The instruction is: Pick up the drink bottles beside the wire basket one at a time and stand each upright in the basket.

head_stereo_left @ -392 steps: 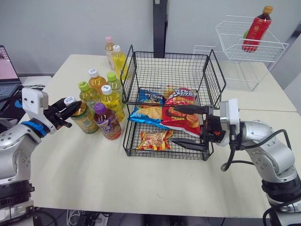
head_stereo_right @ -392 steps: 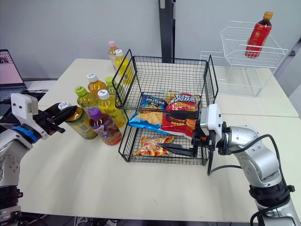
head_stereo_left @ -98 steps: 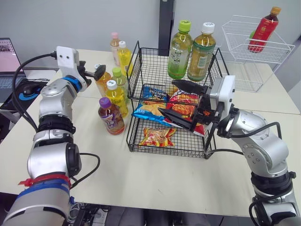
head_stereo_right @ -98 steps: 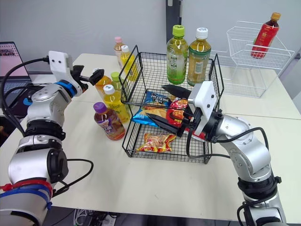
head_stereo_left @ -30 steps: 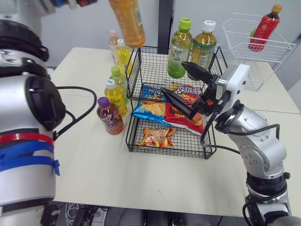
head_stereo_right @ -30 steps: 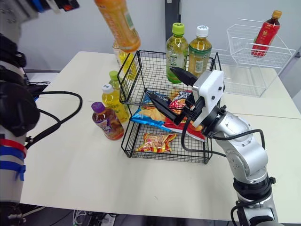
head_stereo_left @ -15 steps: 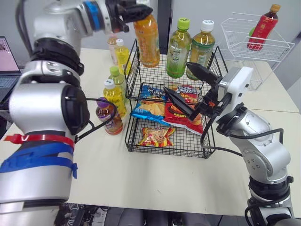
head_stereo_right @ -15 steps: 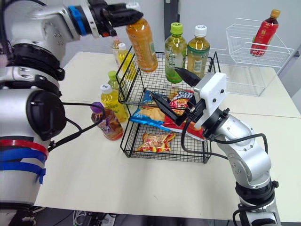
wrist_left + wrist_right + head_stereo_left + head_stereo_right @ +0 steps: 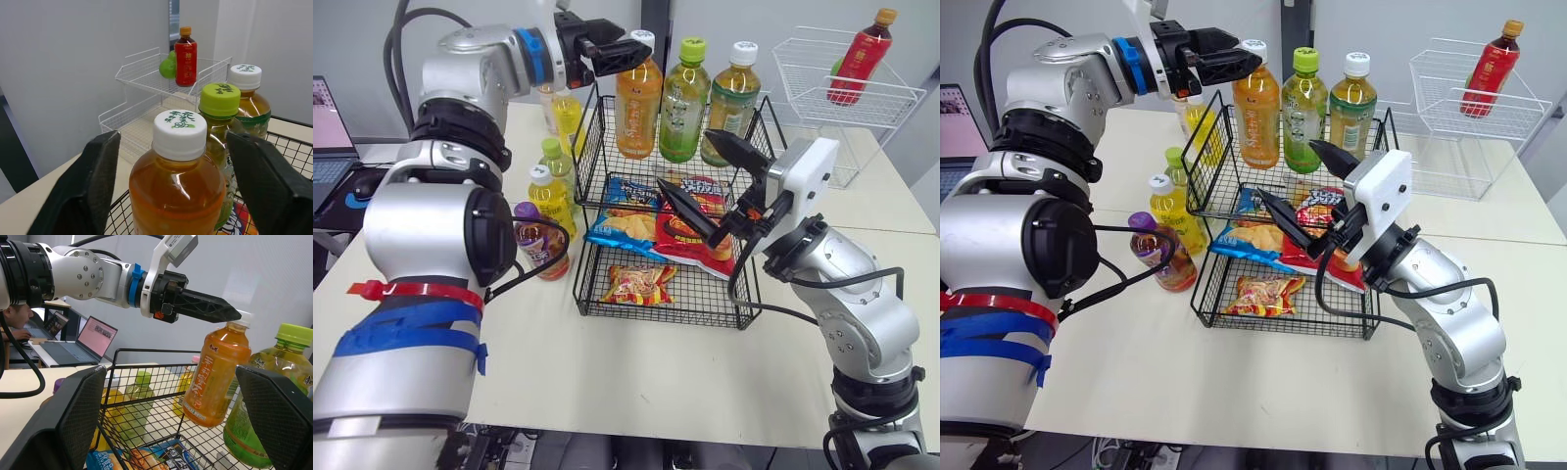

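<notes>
While the orange bottle (image 9: 638, 103) stands in the upper tier of the black wire basket (image 9: 759, 147), at its back left corner, the left gripper (image 9: 622, 51) hangs at the height of the bottle's white cap. Its two black fingers (image 9: 100, 181) are spread wide, one on each side of the neck, with a clear gap to the bottle on both sides, so they grip nothing. From the right wrist the orange bottle looks slightly tilted; from the head it looks close to upright. Just beside it in the same tier stand a green-capped bottle (image 9: 682, 98) and a white-capped bottle (image 9: 732, 98), the three forming a row along the back. The right gripper (image 9: 683, 159) hovers over the front of the basket, above the snack bags (image 9: 690, 230) on the lower shelf, its fingers (image 9: 80, 426) also spread apart and empty. Another snack packet (image 9: 641, 284) lies on the same shelf. On the table (image 9: 636, 382) to the left of the basket wait more drinks: a purple-capped bottle (image 9: 536, 240) nearest the front, a yellow bottle (image 9: 548, 201) behind it, a small green-capped one (image 9: 553, 162) further back, and another yellow one (image 9: 566, 108) near the rear corner. A white wire rack (image 9: 832, 108) at the far right holds a red bottle (image 9: 857, 54).
</notes>
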You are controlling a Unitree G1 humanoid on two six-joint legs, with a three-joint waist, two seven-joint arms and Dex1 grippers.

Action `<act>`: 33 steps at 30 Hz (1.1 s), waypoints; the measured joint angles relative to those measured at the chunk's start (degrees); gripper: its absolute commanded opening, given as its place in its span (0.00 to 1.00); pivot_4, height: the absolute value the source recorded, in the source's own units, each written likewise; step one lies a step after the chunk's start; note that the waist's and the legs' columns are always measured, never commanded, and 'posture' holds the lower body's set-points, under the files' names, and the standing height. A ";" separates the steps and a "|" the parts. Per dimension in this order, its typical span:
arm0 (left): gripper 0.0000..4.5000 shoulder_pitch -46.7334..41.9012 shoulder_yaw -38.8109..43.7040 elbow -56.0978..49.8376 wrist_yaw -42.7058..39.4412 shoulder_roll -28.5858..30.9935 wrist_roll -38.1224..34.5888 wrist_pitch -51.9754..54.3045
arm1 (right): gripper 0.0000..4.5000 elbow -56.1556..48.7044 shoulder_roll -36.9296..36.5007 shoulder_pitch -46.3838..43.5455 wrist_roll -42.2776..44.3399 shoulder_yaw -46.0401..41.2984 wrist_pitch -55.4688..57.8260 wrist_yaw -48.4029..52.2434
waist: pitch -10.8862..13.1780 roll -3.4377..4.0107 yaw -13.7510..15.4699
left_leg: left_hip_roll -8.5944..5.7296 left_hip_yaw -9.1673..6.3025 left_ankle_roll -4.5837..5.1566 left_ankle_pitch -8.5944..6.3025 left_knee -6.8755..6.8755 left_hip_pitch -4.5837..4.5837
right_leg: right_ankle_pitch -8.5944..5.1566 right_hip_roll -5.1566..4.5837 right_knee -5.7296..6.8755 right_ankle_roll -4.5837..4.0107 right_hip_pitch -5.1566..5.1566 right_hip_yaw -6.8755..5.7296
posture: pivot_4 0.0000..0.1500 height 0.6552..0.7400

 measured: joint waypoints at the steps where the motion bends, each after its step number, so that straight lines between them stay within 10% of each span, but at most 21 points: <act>1: 1.00 0.00 0.02 -0.02 -0.04 0.26 -0.12 0.03 | 1.00 0.00 0.00 0.00 0.00 0.00 0.01 0.00 | 0.00 0.00 -0.02 | 0.00 0.00 0.00 0.00 0.00 0.00 | 0.00 0.00 0.00 0.00 0.00 0.00 | 1.00 1.00; 12: 1.00 13.76 6.82 -19.37 -5.66 15.27 -7.78 10.89 | 1.00 2.05 -1.49 -0.53 2.20 -0.02 0.02 4.77 | 0.00 0.03 -1.28 | 0.01 -0.04 -0.07 0.05 0.00 0.12 | 0.01 0.00 0.07 -0.02 0.10 0.04 | 1.00 1.00; 19: 1.00 52.10 19.23 -54.17 -0.33 28.62 -12.39 25.18 | 1.00 9.40 -3.85 -4.11 7.55 1.61 -0.26 19.49 | -0.01 0.12 -1.52 | 0.02 -0.09 -0.07 0.05 -0.08 0.49 | 0.01 -0.02 0.02 -0.04 0.40 0.12 | 1.00 1.00; 26: 1.00 94.53 42.80 -92.88 5.96 14.48 -21.81 40.46 | 1.00 13.21 -5.93 -7.09 12.01 4.21 0.18 32.22 | -0.05 0.05 -0.65 | 0.02 -0.14 0.06 -0.04 -0.05 0.52 | 0.05 -0.13 -0.18 -0.01 0.61 0.11 | 1.00 1.00; 33: 1.00 104.05 47.29 -113.96 15.61 5.58 -32.12 45.31 | 1.00 15.44 -5.27 -8.14 11.98 5.22 0.14 35.87 | -0.24 0.51 1.18 | 0.02 -0.38 0.06 0.06 -0.07 0.70 | 0.07 -0.10 -0.09 -0.11 0.81 -0.01 | 1.00 1.00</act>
